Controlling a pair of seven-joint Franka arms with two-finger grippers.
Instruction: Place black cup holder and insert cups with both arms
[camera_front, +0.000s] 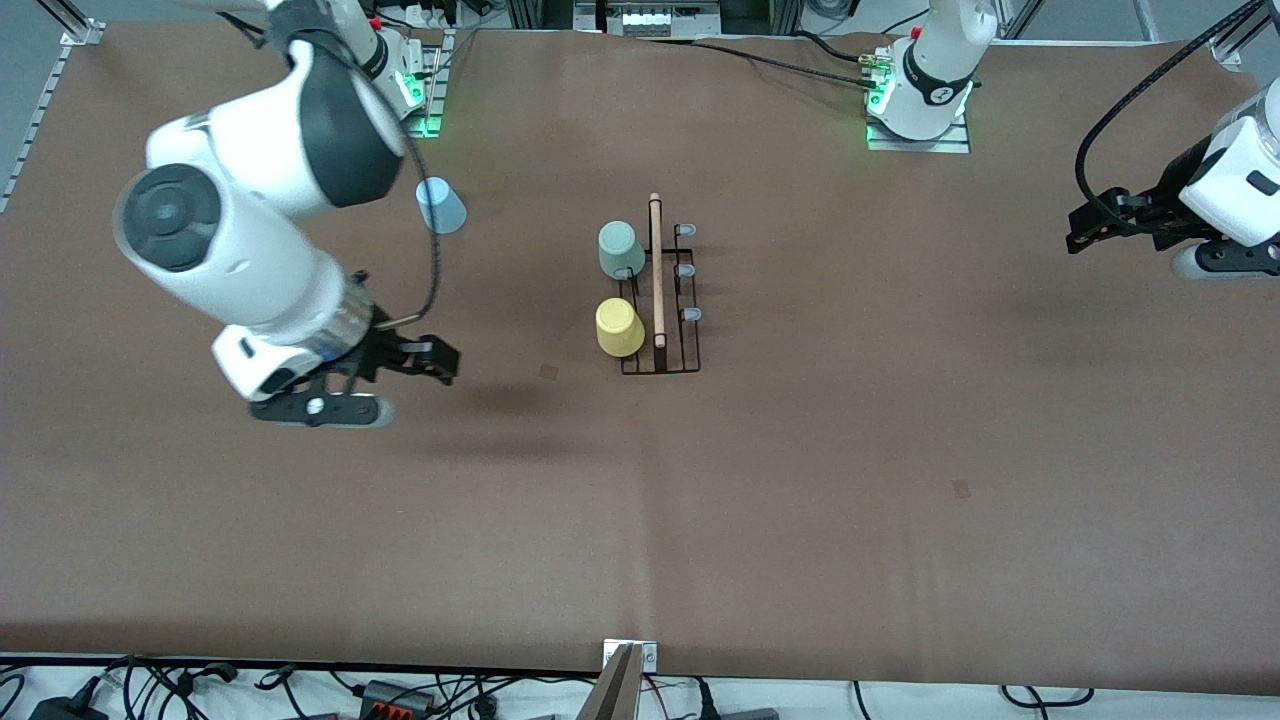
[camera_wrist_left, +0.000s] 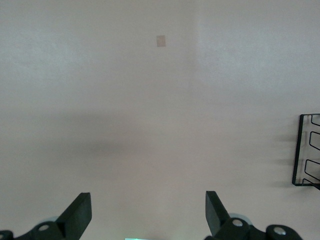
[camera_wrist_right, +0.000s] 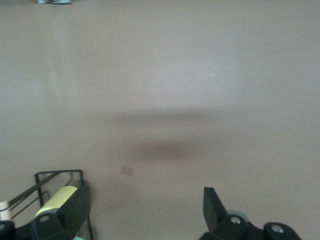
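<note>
Rack: the black cup holder (camera_front: 660, 300) stands at the middle of the table (camera_front: 800, 500), its wooden handle (camera_front: 656, 270) running twelve to six in the front view, so pegs are reachable from either arm's end.
Green cup: the pale green cup (camera_front: 620, 249) sits upside down on a peg at the rack's ten o'clock corner.
Yellow cup: the yellow cup (camera_front: 620, 327) is upside down on the next peg, nearer the front camera; this row faces my right arm.
Blue cup: the light blue cup (camera_front: 440, 205) stands upside down on the table, at about ten o'clock from the rack, not yet on a peg.
Right hand: my right gripper (camera_front: 425, 360) hangs with fingers spread and empty, at six o'clock of the blue cup; I judge this cup is mine to fetch.
Left hand: my left gripper (camera_front: 1100, 222) waits spread wide and empty over the table at three o'clock from the rack, well apart.
Free pegs: the grey-tipped pegs (camera_front: 686, 271) on the left arm's side are bare.
</note>
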